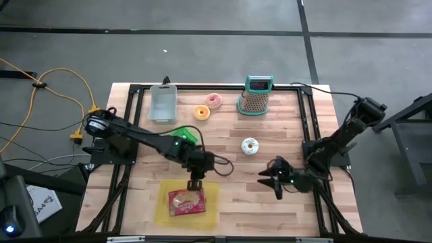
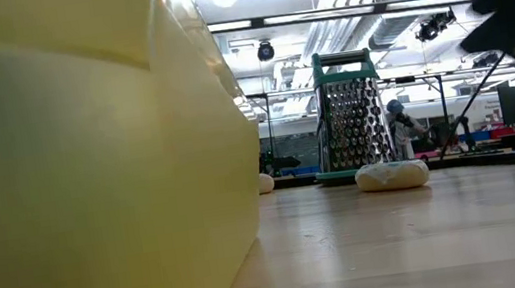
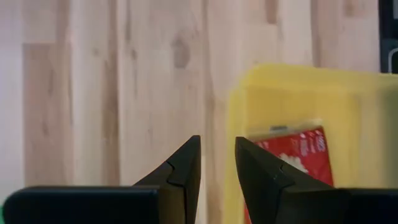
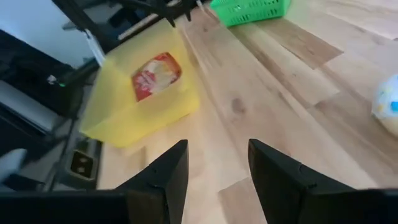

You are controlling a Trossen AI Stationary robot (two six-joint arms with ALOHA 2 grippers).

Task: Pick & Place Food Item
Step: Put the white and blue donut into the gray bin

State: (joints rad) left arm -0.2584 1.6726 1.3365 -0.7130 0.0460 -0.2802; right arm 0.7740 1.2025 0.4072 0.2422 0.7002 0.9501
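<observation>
Left gripper [image 1: 195, 183] hangs over the rim of the yellow bin [image 1: 160, 208], jaws slightly parted, holding nothing. Red snack packet [image 1: 186, 201] lies flat inside the bin; likely light, crinkly, slippery, so pinch an edge. Right gripper [image 1: 273, 177] moves over the desk [image 1: 236, 202], jaws open, empty.

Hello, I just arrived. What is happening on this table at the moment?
The left gripper hangs at the edge of the yellow bin, its fingers slightly apart and empty. A red snack packet lies inside that bin. The right gripper moves open above bare wood, holding nothing. Three doughnuts, a grater, a grey tray and a green basket sit untouched.
</observation>
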